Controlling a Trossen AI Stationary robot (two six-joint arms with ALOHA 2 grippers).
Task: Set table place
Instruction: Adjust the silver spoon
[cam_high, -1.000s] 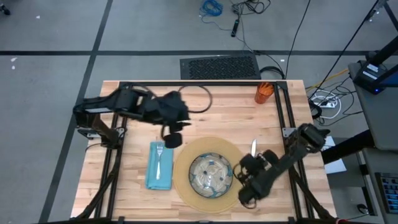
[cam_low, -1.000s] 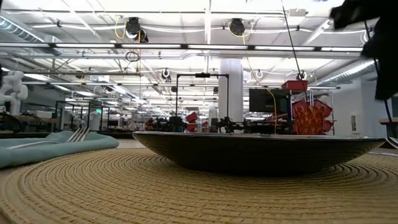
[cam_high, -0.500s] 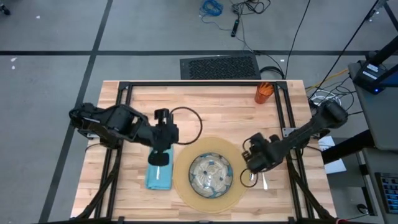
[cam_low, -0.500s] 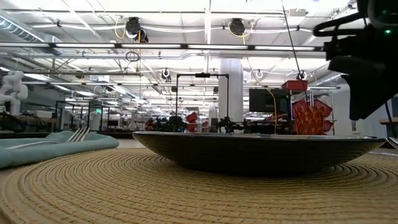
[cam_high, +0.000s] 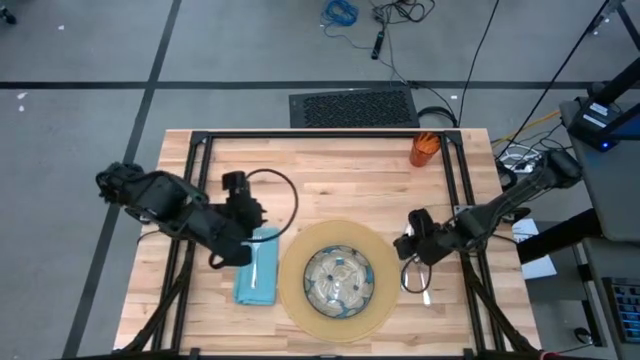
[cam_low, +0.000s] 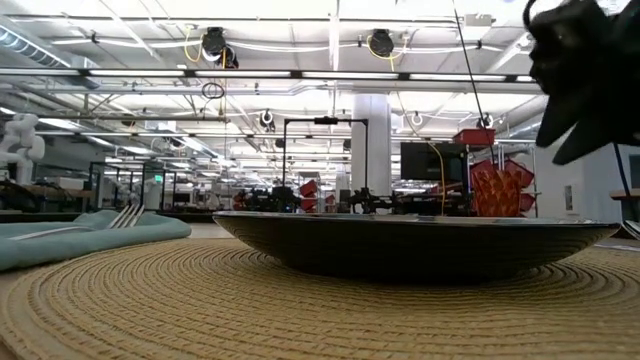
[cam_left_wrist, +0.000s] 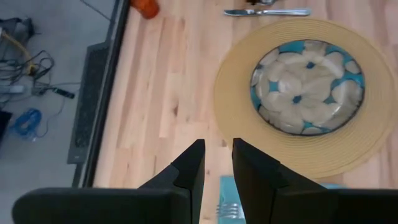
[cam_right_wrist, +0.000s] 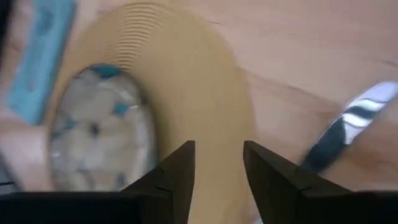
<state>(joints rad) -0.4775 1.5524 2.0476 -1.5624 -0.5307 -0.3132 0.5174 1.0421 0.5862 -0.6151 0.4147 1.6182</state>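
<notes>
**Place setting nearly complete: cup left at the far corner**

Nearest the front edge of the table (cam_high: 330, 170) lies the round tan mat (cam_high: 298, 300), with the patterned glass bowl (cam_high: 338, 277) centred on it. Just beside the mat on the left-arm side is the teal napkin (cam_high: 250, 285), its long axis running front to back, with the fork (cam_left_wrist: 227, 210) on top. On the opposite side, silver cutlery (cam_high: 418, 285) lies close along the mat's edge, also front to back.

The left gripper (cam_left_wrist: 217, 143) hangs over the napkin's far end, fingers slightly parted and empty. The right gripper (cam_right_wrist: 219, 146) hovers just above the far end of the cutlery, fingers spread with nothing between them.

The small orange cup (cam_high: 424, 148) sits well apart from the setting, near the far corner on the right arm's side. It lies almost straight beyond the right gripper, so the right arm is clearly the nearer one. Reaching for the cutlery looks like the next step.

Hard to make out:
- whether the cup stands upright or lies on its side;
- whether the cutlery is one piece or two;
- at table height, the bowl's rim hides the foot of the cup, and the left wrist view cuts the cup off.
</notes>
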